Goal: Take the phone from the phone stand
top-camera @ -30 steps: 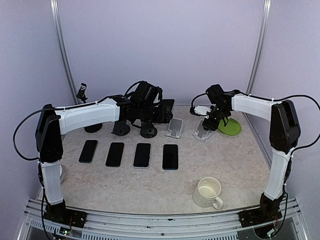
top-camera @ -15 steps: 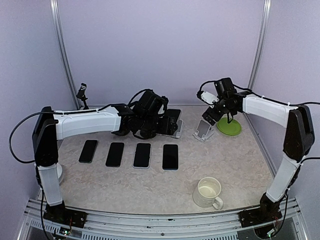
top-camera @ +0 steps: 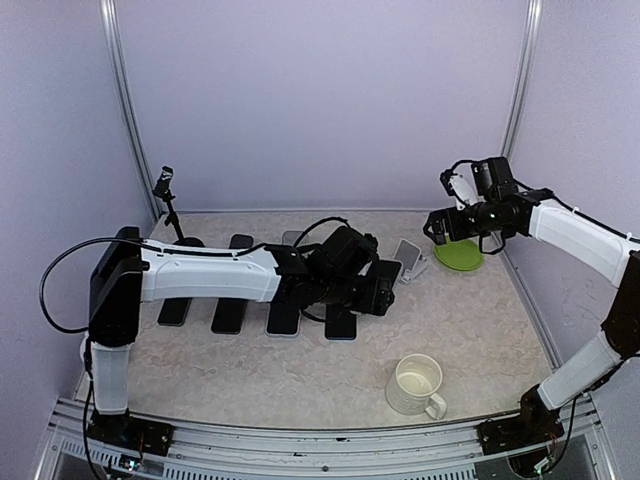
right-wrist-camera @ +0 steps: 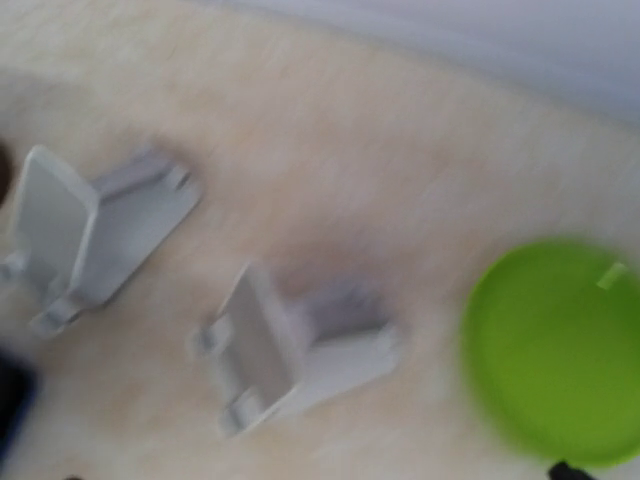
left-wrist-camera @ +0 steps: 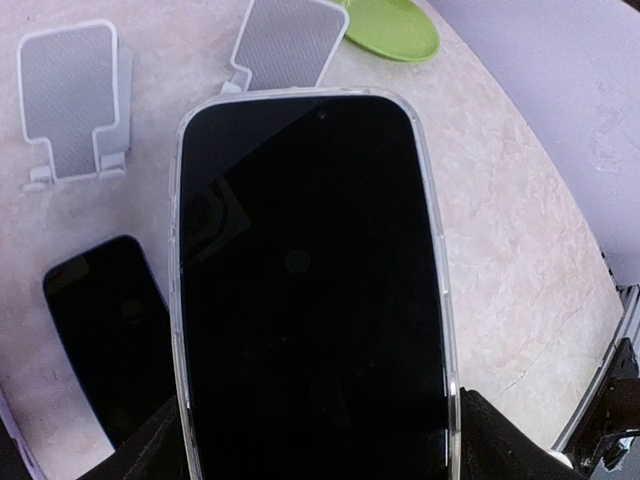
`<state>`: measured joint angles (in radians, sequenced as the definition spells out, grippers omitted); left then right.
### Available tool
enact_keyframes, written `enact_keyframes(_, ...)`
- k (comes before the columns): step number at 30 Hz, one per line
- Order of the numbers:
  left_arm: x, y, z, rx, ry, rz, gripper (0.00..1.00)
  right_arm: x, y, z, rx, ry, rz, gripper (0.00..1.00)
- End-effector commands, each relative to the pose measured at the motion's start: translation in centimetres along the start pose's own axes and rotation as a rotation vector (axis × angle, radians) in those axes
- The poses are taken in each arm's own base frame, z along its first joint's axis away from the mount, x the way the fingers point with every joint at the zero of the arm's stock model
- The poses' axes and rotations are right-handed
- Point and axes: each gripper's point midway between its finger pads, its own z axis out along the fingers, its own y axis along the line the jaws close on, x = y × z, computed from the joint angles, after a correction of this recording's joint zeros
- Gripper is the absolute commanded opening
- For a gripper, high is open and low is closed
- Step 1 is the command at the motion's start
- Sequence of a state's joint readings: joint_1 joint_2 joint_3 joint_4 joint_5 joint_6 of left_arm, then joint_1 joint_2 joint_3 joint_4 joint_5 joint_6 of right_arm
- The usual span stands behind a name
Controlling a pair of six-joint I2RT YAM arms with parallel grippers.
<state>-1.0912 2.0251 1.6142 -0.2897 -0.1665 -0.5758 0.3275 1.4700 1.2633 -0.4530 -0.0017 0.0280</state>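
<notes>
**Glossy black phone being held clear of the stands**

Glass-dark and smooth, the phone (left-wrist-camera: 310, 290) is being gripped near its lower end by the left pincer (top-camera: 378, 292). The pincer's dark fingers (left-wrist-camera: 500, 450) are being pressed against the two long edges of the clear, round-cornered case. The phone is being carried in the air above the beige, marble-patterned counter (left-wrist-camera: 520, 250), off both stands.

Beyond it, two white stands are being shown in the left wrist view, one (left-wrist-camera: 70, 95) to the left and one (left-wrist-camera: 290, 45) further back. Each has a finely meshed, rounded-rectangle backrest and a small front lip. A round, matt lime-green plate (left-wrist-camera: 390, 25) is lying just behind the farther stand. A second phone (left-wrist-camera: 110, 330), flat and black, is lying on the counter beside the held one. A cream glazed mug (top-camera: 415, 385) is standing near the front edge.

The right pincer (top-camera: 440, 224) is being held aloft near the plate. It is wide open, and its wrist view is blurred.

Compared with half a second ago, the left pincer is being drawn forward from the back of the counter, and it is now over the right end of the row of phones (top-camera: 283, 318). The right arm is being swung away from the right-hand stand, up and to the right.
</notes>
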Motion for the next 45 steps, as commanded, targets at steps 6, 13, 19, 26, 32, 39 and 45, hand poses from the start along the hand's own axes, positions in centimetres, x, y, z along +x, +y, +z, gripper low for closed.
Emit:
enact_keyframes(6, 1.3, -2.7, 3.7, 0.012, -0.007, -0.126, 0.37, 9.0, 2.9, -1.2, -0.27, 0.238, 0.376, 1.0)
enact_keyframes(13, 3.0, -2.6, 6.7, -0.012, 0.011, -0.16, 0.41, 11.8, 3.4, -1.2, -0.308, 0.296, 0.455, 1.0)
enact_keyframes(19, 4.0, -2.8, 9.2, -0.012, 0.022, -0.212, 0.45, 13.4, 3.4, -0.9, -0.304, 0.337, 0.474, 1.0)
enact_keyframes(26, 4.4, -3.1, 11.8, -0.018, 0.026, -0.269, 0.58, 14.3, 3.6, -0.4, -0.318, 0.369, 0.506, 1.0)
enact_keyframes(32, 5.2, -3.2, 13.4, -0.021, 0.055, -0.34, 0.71, 15.0, 3.6, 0.1, -0.318, 0.389, 0.516, 1.0)
enact_keyframes(39, 4.3, -5.2, 13.6, 0.042, 0.044, -0.333, 0.96, 15.6, 3.4, 1.0, -0.32, 0.41, 0.533, 1.0)
enact_keyframes(45, 3.0, -5.8, 12.2, 0.052, 0.021, -0.324, 0.99, 16.0, 2.9, 2.0, -0.307, 0.419, 0.54, 1.0)
